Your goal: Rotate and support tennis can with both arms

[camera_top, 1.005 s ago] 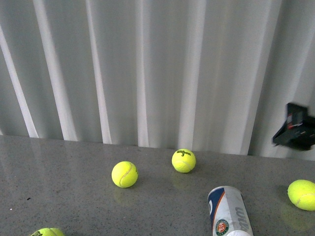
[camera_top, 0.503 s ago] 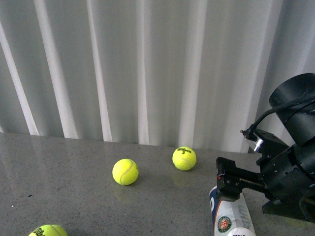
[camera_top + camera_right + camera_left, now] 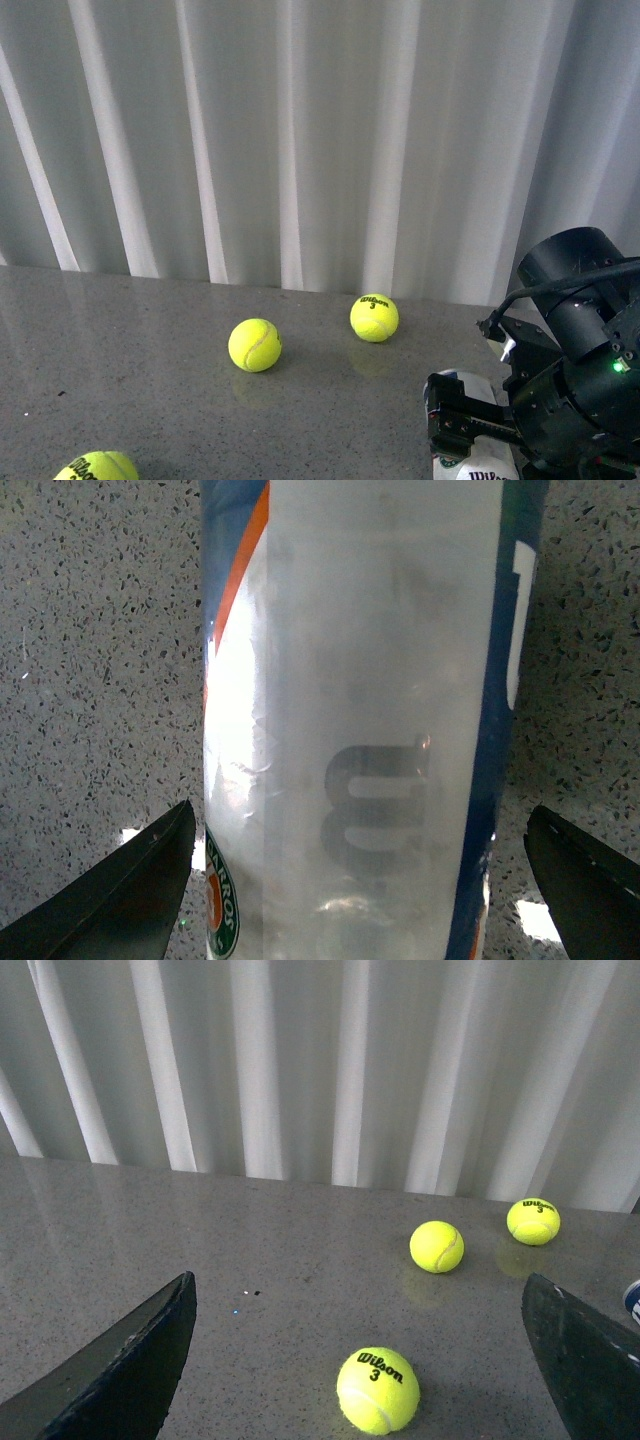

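From the front, the right arm [image 3: 575,390] fills the lower right corner, black, with a green light [image 3: 613,366] lit on its housing. The right gripper [image 3: 462,425] reaches down over the tennis can [image 3: 482,470], which lies on its side on the grey speckled tabletop [image 3: 120,360] at the bottom right; only a little of its white label shows below the housing. A yellow ball [image 3: 255,345] sits near the middle of the tabletop, a second ball [image 3: 374,317] marked Wilson 3 lies just beyond it toward the white pleated curtain [image 3: 300,140], and a third ball [image 3: 95,466] is cut by the lower left edge, well apart from the can. In the left wrist view the left gripper [image 3: 356,1300] hangs over bare tabletop with its jaws spread wide and nothing between them but a Wilson 3 ball resting on the surface; two more balls lie farther off, and a blue sliver at the picture's edge may be the can's end, though too little shows to be sure. In the right wrist view the can fills the middle, silvery white with an orange stripe and navy edges, lying flat on the tabletop. The right jaws are wide, one finger [image 3: 110,890] on each side of the can, with speckled tabletop visible between each finger and the can's wall, so neither touches it.
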Robot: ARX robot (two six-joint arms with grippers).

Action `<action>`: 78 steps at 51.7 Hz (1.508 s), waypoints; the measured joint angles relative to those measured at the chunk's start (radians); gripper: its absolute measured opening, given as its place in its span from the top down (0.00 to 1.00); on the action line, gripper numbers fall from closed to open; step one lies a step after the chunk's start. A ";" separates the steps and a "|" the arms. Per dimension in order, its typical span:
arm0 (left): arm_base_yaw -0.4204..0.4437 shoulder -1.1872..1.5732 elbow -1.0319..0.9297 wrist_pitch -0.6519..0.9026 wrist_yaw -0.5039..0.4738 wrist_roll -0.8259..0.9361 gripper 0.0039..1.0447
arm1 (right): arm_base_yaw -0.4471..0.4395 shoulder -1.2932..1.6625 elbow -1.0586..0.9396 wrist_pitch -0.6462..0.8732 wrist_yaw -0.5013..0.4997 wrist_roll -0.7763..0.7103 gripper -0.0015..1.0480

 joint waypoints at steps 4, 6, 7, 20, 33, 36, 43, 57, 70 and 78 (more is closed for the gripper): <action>0.000 0.000 0.000 0.000 0.000 0.000 0.06 | 0.001 0.010 -0.005 0.016 0.003 0.000 0.07; 0.000 0.000 0.000 0.000 0.000 0.000 0.06 | 0.002 0.012 -0.011 0.026 0.005 0.000 0.07; 0.000 0.000 0.000 0.000 0.000 0.000 0.06 | 0.003 0.013 -0.018 0.033 0.005 0.000 0.07; 0.000 0.000 0.000 0.000 0.000 0.000 0.06 | 0.011 0.013 -0.084 0.095 0.015 -0.001 0.29; 0.000 0.000 0.000 0.000 0.000 0.000 0.06 | 0.004 0.016 -0.092 0.129 0.017 -0.023 0.60; 0.000 0.000 0.000 0.000 0.000 0.000 0.06 | 0.006 0.002 -0.101 0.146 0.033 -0.054 0.66; 0.000 0.000 0.000 0.000 0.000 0.000 0.06 | 0.013 -0.031 -0.130 0.178 0.074 -0.164 0.74; 0.000 0.000 0.000 0.000 0.000 0.000 0.06 | 0.005 -0.230 -0.241 0.326 0.017 -0.734 0.86; 0.000 0.000 0.000 0.000 0.000 0.000 0.06 | 0.018 -0.262 -0.368 0.405 0.052 -1.429 0.88; 0.000 0.000 0.000 0.000 0.000 0.000 0.06 | 0.011 -0.171 -0.394 0.509 0.079 -1.714 0.88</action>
